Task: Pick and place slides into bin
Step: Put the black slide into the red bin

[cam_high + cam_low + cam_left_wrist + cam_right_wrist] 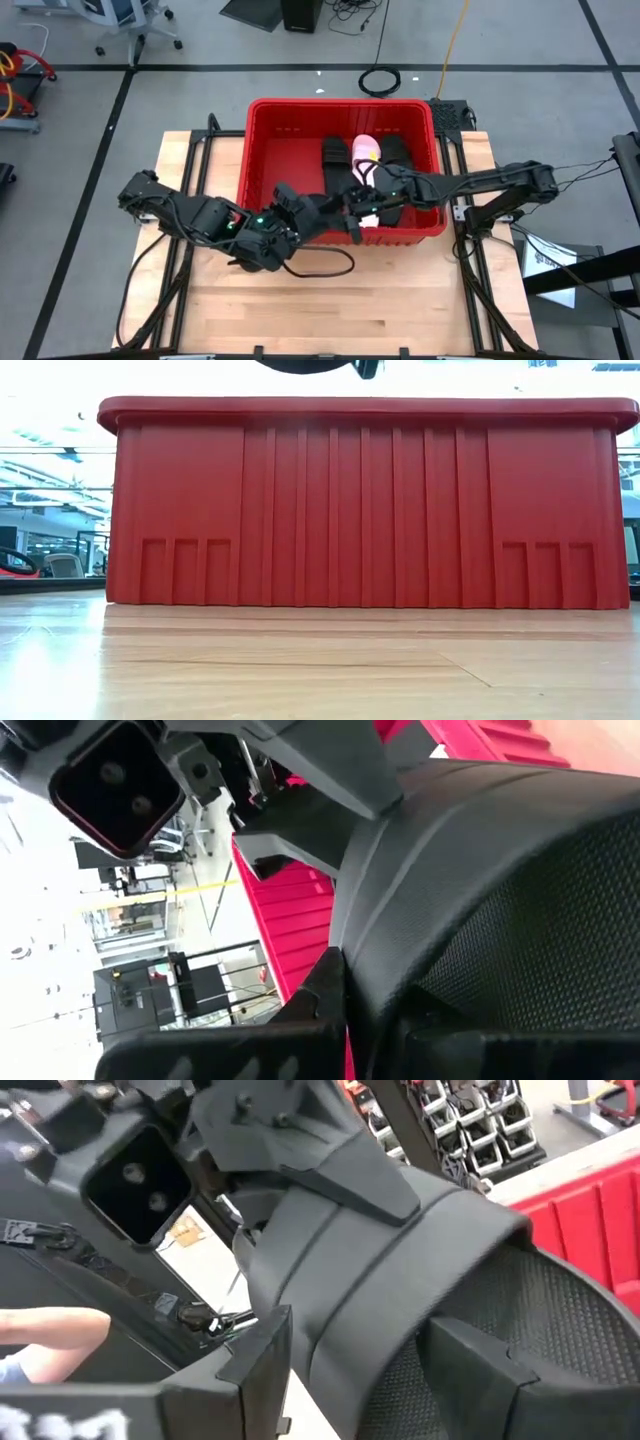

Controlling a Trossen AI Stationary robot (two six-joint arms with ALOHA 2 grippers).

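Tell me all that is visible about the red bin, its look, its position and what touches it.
The red bin is a large rectangular tub that looks like plastic, with vertical ribs on its sides and a thick rim. It stands upright on the wooden table, toward its far side. Inside lie black slides and a pink slide. The left gripper and the right gripper meet over its near wall around a black slide.

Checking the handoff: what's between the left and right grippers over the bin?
A black slide. The high view shows the left gripper and right gripper meeting on it above the red bin's front rim.
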